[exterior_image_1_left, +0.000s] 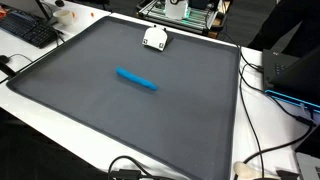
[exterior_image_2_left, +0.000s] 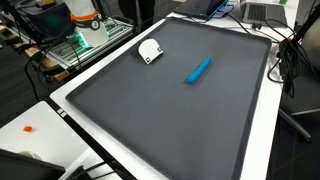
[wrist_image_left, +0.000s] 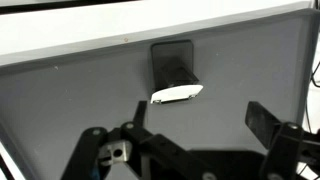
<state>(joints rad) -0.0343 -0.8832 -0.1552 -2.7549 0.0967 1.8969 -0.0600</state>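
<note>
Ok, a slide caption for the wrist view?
Open gripper above a dark grey mat, facing a small white rounded object near the mat's far edge.

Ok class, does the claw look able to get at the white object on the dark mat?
Probably yes: the claw is open, and the white object lies ahead of it on the mat, nothing between.

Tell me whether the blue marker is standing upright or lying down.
Lying down. In both exterior views the blue marker rests lengthwise, flat on the gray mat, with nothing propping it up.
</note>
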